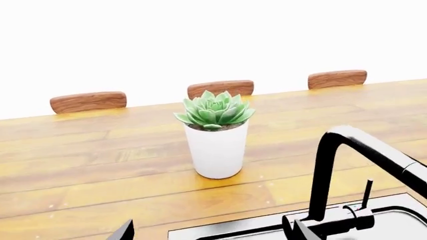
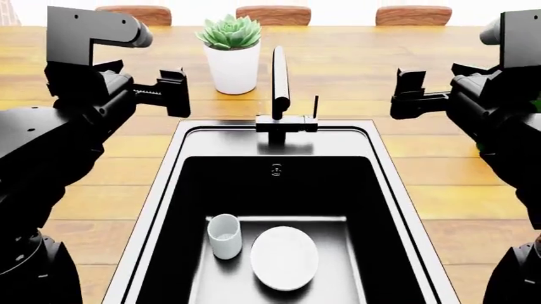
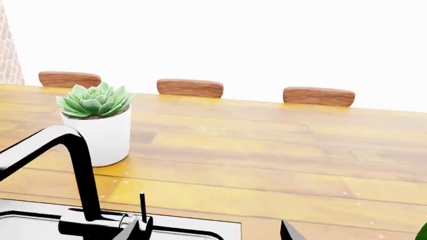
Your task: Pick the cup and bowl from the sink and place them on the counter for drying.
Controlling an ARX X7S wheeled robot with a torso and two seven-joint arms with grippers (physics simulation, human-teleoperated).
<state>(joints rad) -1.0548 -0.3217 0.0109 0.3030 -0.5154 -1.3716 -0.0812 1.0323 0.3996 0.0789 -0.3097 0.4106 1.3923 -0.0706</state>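
While both arms are hovering up high over the counter (image 2: 406,190), the left gripper (image 2: 175,92) and right gripper (image 2: 409,94) are holding nothing, and honestly I can't tell how wide their jaws are sitting. Down in the sink (image 2: 384,190), the cup (image 2: 225,235) is standing just beside the bowl (image 2: 284,257).

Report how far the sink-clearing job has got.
Done: nothing. The cup and the bowl both sit on the floor of the sink, side by side. In hand: nothing; the left end effector and right end effector are raised above the counter on either side of the faucet, both empty. Left: lift both items and set them on the counter.
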